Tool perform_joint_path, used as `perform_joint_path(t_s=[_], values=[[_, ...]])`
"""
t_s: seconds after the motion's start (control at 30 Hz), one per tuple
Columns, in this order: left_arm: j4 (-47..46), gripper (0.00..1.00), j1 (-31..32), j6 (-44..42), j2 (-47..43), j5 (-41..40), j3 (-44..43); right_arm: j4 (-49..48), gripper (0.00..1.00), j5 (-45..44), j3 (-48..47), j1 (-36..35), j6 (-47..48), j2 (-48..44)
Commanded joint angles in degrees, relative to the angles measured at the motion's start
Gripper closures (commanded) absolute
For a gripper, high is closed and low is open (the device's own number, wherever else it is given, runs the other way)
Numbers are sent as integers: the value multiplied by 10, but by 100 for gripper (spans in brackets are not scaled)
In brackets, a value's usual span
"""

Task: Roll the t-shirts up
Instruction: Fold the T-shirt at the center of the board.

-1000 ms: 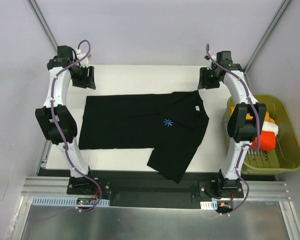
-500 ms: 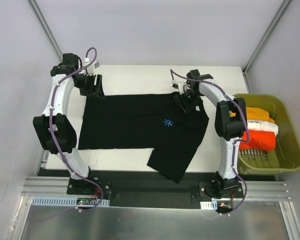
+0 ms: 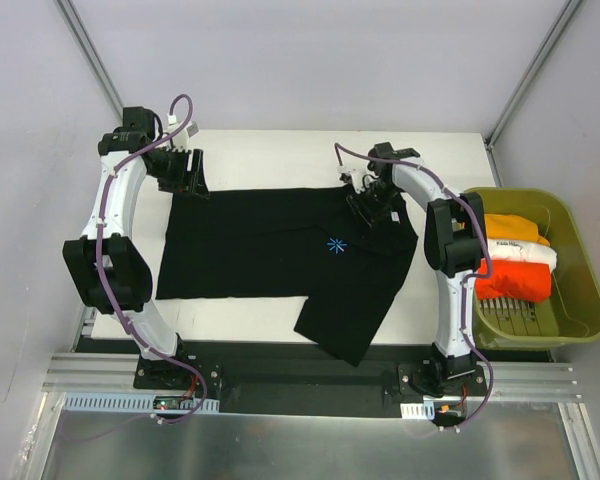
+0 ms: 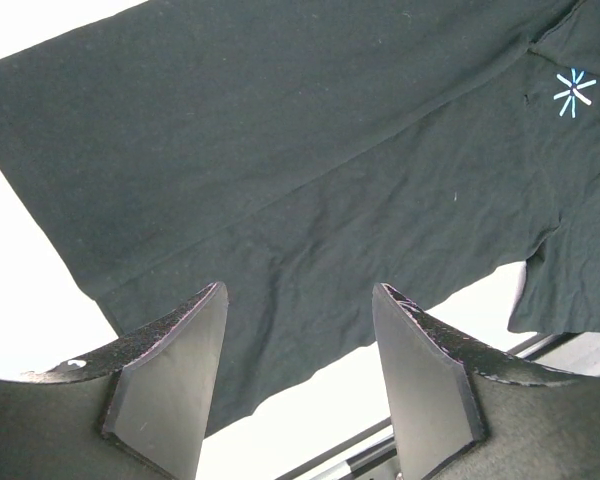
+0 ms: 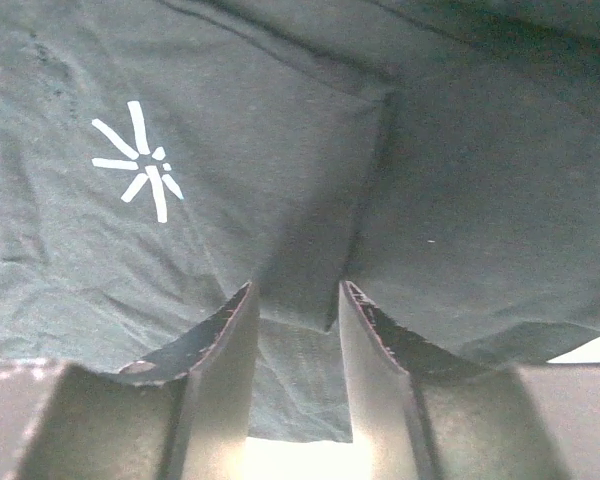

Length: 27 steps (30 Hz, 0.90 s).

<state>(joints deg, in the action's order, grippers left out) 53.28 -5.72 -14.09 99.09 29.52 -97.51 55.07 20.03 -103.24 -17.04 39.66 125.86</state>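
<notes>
A black t-shirt (image 3: 280, 245) with a tiny blue chest mark (image 3: 335, 245) lies spread flat on the white table (image 3: 280, 150), one flap hanging toward the near edge. My left gripper (image 3: 192, 178) hovers over its far left corner, jaws part open and empty; the left wrist view shows the shirt (image 4: 330, 150) below my left gripper (image 4: 300, 300). My right gripper (image 3: 373, 205) sits low on the shirt's far right part. In the right wrist view my right gripper (image 5: 295, 295) has its jaws apart and straddles a fold of the black cloth (image 5: 310, 240). Orange (image 3: 515, 228), white (image 3: 528, 251) and red-orange (image 3: 520, 282) tees lie folded in the tub.
An olive-green plastic tub (image 3: 578, 235) stands off the table's right edge, beside the right arm. Grey walls close the cell at the back and sides. A metal rail (image 3: 280, 375) runs along the near edge by the arm bases.
Both arms moved in over the shirt's far edge. In the last half second the right gripper shifted slightly left; the left barely moved.
</notes>
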Motion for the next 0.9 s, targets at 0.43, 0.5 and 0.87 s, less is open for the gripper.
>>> perform_joint_path(t_s=[0.43,0.5,0.87], values=[[8,41,-2,6,0,10,-39,27,99,6,29,-45,-5,-86],[7,41,-2,8,4,19,-44,27,99,6,44,-68,-7,-111],[-10,42,-3,-10,-4,52,-8,15,65,-106,182,-273,5,-234]])
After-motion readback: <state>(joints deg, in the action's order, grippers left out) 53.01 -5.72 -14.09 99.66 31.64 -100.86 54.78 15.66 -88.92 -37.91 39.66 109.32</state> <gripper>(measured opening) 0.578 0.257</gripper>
